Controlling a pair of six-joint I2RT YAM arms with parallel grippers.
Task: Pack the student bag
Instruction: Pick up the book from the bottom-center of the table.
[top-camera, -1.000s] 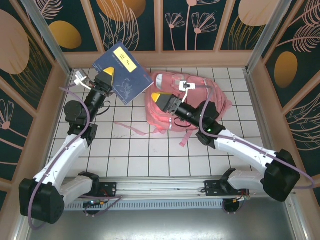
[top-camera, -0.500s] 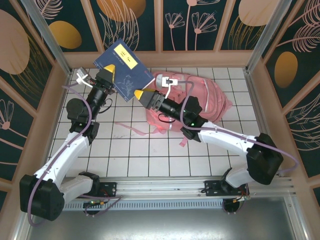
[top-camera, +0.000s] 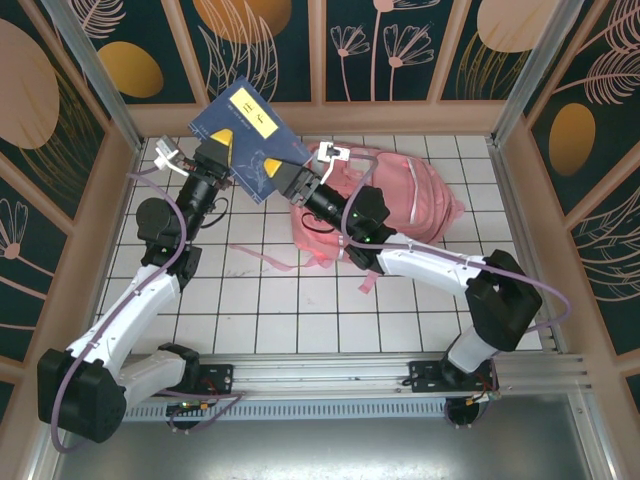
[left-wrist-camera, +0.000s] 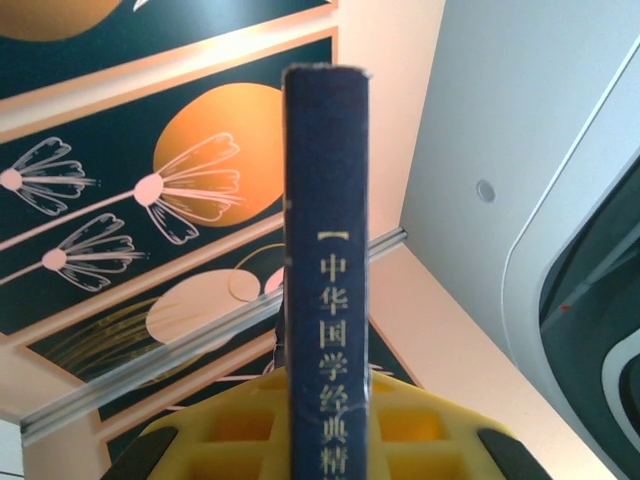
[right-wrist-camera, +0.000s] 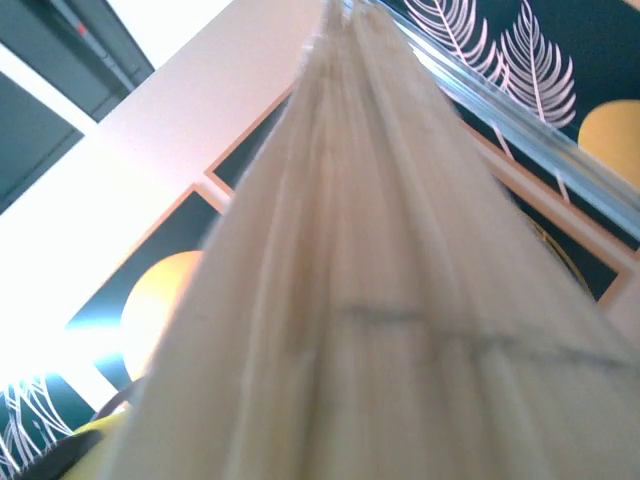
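In the top external view, the student bag (top-camera: 395, 185) lies slumped on the white tiled table (top-camera: 280, 310), just behind and to the right of the right gripper (top-camera: 277, 168), with the right arm stretched across its front. Whether the bag is open, and whether anything is inside it, cannot be made out. A blue book (top-camera: 262, 145) with a yellow label is held up in the air between the two tools. The left gripper (top-camera: 222, 140) is clamped on the book's left edge, and the right gripper is set against the edge nearest the bag. A loose pink strap (top-camera: 262, 258) trails on the tiles below the right gripper.

In the left wrist view, the book's dark spine (left-wrist-camera: 325, 250), printed with pale characters, stands straight up out of the left gripper (left-wrist-camera: 325, 425) and is pinched between the yellow fingers (left-wrist-camera: 220, 435). Beyond the spine, painted flower panels (left-wrist-camera: 150, 180) are seen.

In the right wrist view, the pale page edges of the book (right-wrist-camera: 380, 300) rise from right in front of the tool, blurred by closeness. One yellow finger (right-wrist-camera: 95, 445) is glimpsed at the lower left. Whether the right gripper is clenched on the pages or merely around them cannot be told. Leaf-patterned panels (right-wrist-camera: 520, 60) are seen past the pages.
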